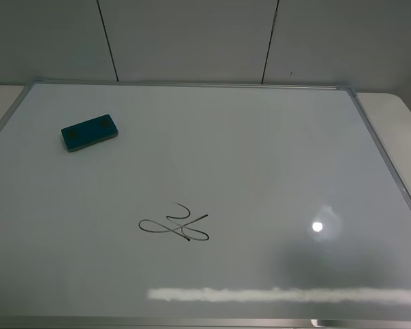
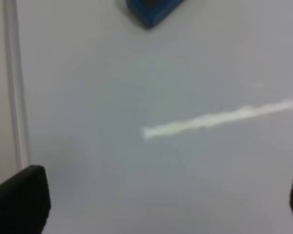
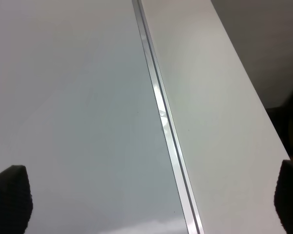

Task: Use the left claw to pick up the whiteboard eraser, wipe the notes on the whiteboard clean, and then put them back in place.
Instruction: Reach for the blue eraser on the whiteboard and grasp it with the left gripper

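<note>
The teal-blue whiteboard eraser (image 1: 89, 132) lies flat on the far left part of the whiteboard (image 1: 260, 157). The notes (image 1: 177, 226), a thin black looping scribble, sit near the board's front middle. Neither arm shows in the exterior high view. In the left wrist view, my left claw (image 2: 156, 204) is open and empty above bare board, its fingertips (image 2: 19, 200) at the picture's corners. A corner of the eraser (image 2: 151, 9) shows ahead of it, apart from the fingers. My right gripper (image 3: 146, 200) is open and empty, straddling the board's silver frame (image 3: 163, 122).
A white glare streak (image 1: 281, 295) crosses the board's front edge and also shows in the left wrist view (image 2: 219, 119). The board lies on a pale table (image 3: 210, 97) that extends past its right frame. A panelled wall (image 1: 192, 34) stands behind.
</note>
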### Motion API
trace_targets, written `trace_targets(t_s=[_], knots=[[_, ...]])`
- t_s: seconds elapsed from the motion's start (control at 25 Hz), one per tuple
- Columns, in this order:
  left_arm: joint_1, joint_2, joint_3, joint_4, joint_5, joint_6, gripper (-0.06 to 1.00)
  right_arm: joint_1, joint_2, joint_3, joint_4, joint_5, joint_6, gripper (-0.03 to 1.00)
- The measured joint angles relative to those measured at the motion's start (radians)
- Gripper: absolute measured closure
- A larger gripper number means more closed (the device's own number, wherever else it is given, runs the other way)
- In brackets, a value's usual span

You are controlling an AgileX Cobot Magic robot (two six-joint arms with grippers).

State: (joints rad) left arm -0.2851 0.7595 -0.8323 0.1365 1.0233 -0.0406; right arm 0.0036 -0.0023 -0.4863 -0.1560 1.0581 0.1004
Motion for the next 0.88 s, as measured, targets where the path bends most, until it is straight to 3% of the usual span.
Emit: trace_targets(t_s=[0.12,0.4,0.88], knots=[[-0.059,0.154,-0.085,0.056,-0.024,0.031,-0.05,0.000,0.000,0.000,0.000,0.000,0.000,-0.02],[-0.066,0.422,-0.170,0.024,-0.105,0.137,-0.05,0.000,0.000,0.000,0.000,0.000,0.000,-0.02],[0.144,0.665,-0.171,0.032,-0.321,0.282,-0.05,0.000,0.000,0.000,0.000,0.000,0.000,-0.02]])
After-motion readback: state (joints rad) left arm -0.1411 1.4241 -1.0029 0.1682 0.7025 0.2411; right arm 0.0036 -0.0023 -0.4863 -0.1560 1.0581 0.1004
